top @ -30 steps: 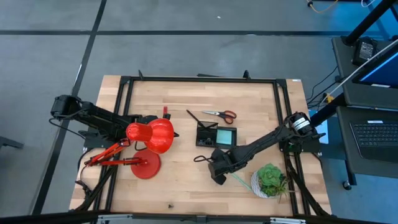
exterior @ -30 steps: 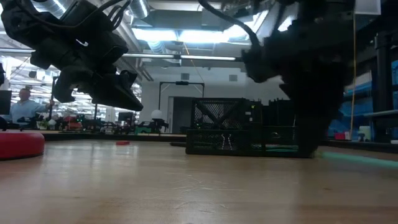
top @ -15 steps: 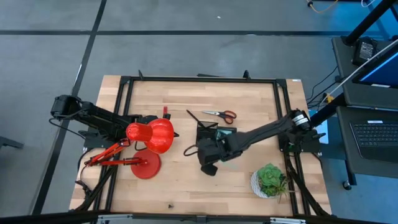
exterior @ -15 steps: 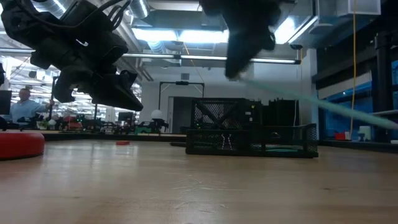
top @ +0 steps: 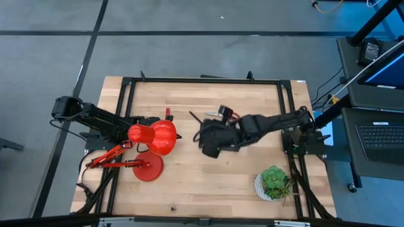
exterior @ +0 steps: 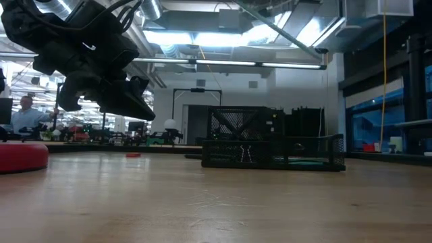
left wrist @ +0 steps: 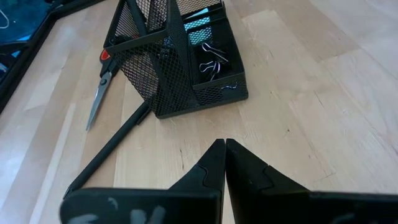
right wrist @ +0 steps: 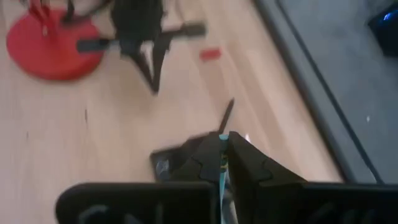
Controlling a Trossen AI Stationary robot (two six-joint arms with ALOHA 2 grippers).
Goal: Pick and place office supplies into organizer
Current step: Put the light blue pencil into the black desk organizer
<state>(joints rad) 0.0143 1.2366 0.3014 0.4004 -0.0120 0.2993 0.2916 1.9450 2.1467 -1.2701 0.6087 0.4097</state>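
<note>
The wooden tabletop [top: 183,183] carries a red lamp [top: 151,142], and my left gripper [left wrist: 224,163] waits beside it, jaws together on nothing. My right gripper [right wrist: 224,146] hovers over the black mesh organizer [left wrist: 177,59] at mid-table, jaws clamped on the teal pen [right wrist: 222,174]. Scissors [left wrist: 99,93] and a black pen [left wrist: 109,152] lie beside the organizer.

High view looks straight down; low view looks level across the table; both share the organizer [exterior: 273,145].
</note>
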